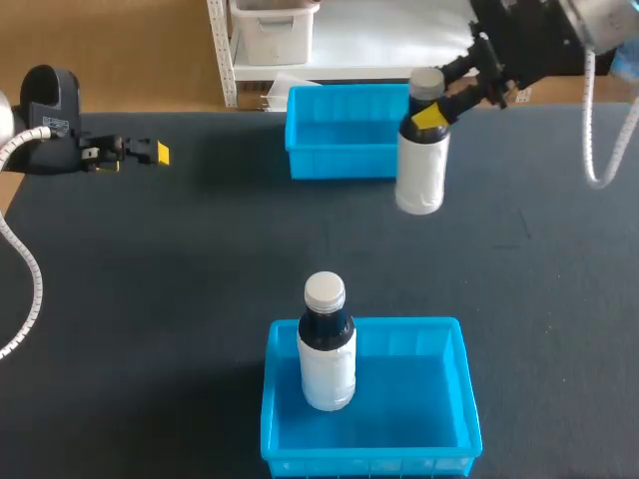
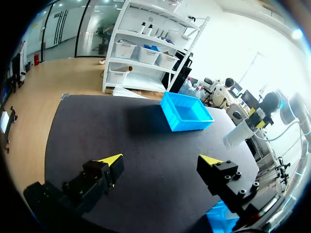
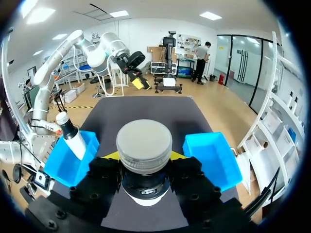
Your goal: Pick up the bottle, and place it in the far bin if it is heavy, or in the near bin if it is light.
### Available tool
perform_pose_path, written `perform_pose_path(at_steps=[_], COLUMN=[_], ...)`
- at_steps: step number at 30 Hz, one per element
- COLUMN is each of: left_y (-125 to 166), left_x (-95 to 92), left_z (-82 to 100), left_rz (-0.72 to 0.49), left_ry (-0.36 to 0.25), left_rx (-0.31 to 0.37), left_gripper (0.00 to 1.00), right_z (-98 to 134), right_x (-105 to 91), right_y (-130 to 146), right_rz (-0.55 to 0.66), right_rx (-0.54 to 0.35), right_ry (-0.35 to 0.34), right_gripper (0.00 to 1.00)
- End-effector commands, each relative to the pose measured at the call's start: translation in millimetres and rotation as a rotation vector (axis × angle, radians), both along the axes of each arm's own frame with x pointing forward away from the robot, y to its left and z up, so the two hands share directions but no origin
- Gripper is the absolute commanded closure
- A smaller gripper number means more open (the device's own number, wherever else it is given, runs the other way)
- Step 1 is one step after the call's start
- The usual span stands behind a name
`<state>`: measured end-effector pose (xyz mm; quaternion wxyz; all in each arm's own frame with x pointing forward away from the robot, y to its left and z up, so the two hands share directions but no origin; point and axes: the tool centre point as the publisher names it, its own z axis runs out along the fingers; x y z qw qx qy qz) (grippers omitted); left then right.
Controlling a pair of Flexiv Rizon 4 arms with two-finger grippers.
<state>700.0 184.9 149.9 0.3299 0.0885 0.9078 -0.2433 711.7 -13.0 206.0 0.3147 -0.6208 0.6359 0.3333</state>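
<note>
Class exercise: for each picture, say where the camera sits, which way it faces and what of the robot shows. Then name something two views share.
Head view: above and behind, looking down at the table; left arm and right arm enter from the sides.
Left wrist view: on the left arm, facing across to the far bin; its open left pincer shows.
Right wrist view: on the right arm, looking along the right pincer shut on the held bottle.
Shared: all three show the held bottle.

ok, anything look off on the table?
Nothing spilled or damaged. Only oddity: a bottle stands upright in the near bin while a second bottle hangs in the right end effector, gripped at the neck, beside the far bin.
</note>
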Motion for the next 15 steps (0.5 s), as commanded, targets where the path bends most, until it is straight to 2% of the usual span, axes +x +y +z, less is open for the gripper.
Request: perform_pose_path(at_steps=[1,15], left_y=[0.0,0.0], left_x=[0.0,0.0], left_z=[0.0,0.0], left_rz=[0.000,0.000], left_ry=[0.000,0.000], left_rx=[0.000,0.000], left_gripper=[0.00,0.00], right_z=[10.3,17.1], right_x=[-21.5,-21.6], right_y=[-18.5,-58.5], right_rz=[-0.073,-0.140], right_rx=[-0.007,0.003], right_ry=[-0.047,-0.045], right_gripper=[1.00,1.00])
